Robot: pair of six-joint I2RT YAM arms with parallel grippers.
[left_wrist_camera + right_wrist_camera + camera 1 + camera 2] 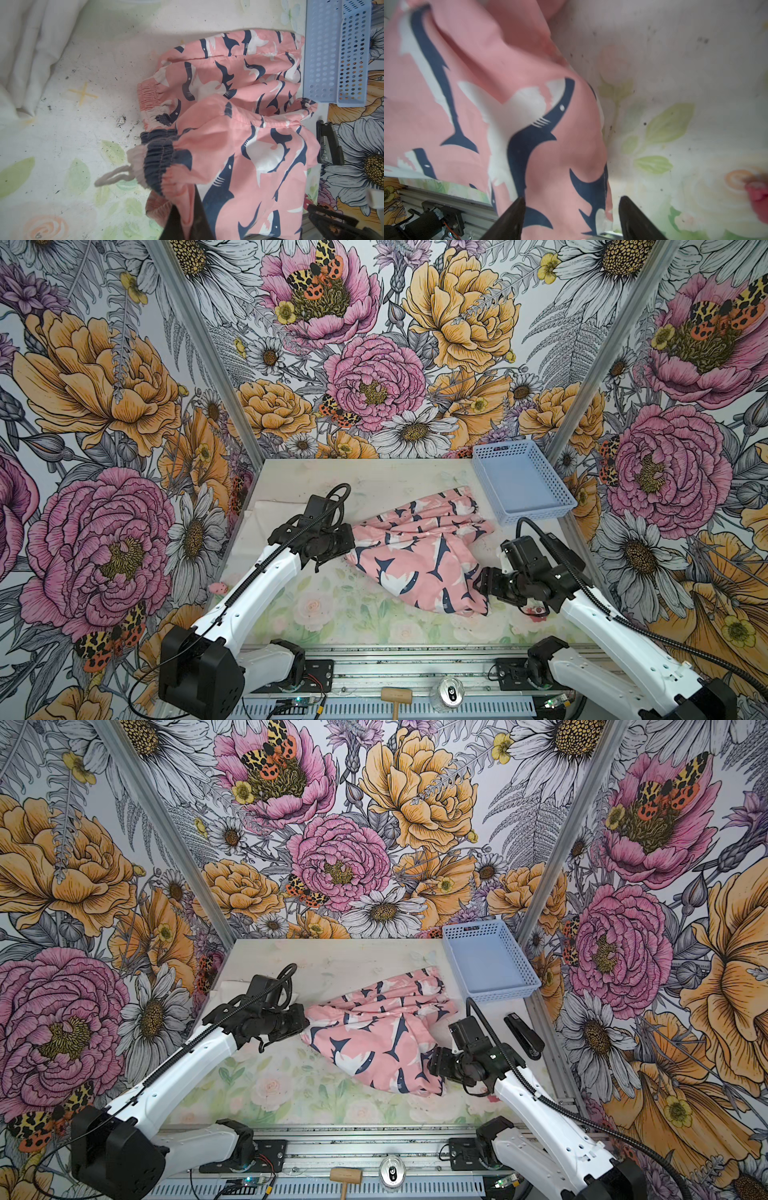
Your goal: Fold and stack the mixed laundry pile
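1. Two garments: a white T-shirt [270, 510] lies at the left edge of the table [374, 485]. A pink garment [419, 556] with navy and white sharks lies crumpled at centre.
2. Two grippers. The left gripper [187, 216] is clamped on the pink garment at its gathered waistband, at the garment's left end.
3. The right gripper [571, 204] has its fingers apart at the garment's lower right corner. The hem lies loose between them, not pinched.
4. One blue basket [486, 464] sits at the upper right of the table, just beside the garment's far end.
5. One black stapler [524, 1029] lies below the basket, near the right edge.
6. Hidden: the left arm covers most of the T-shirt in both top views, and the left wrist view cuts it off.
7. The left fingertips are buried in cloth in both top views. In a top view the right arm blocks the stapler.
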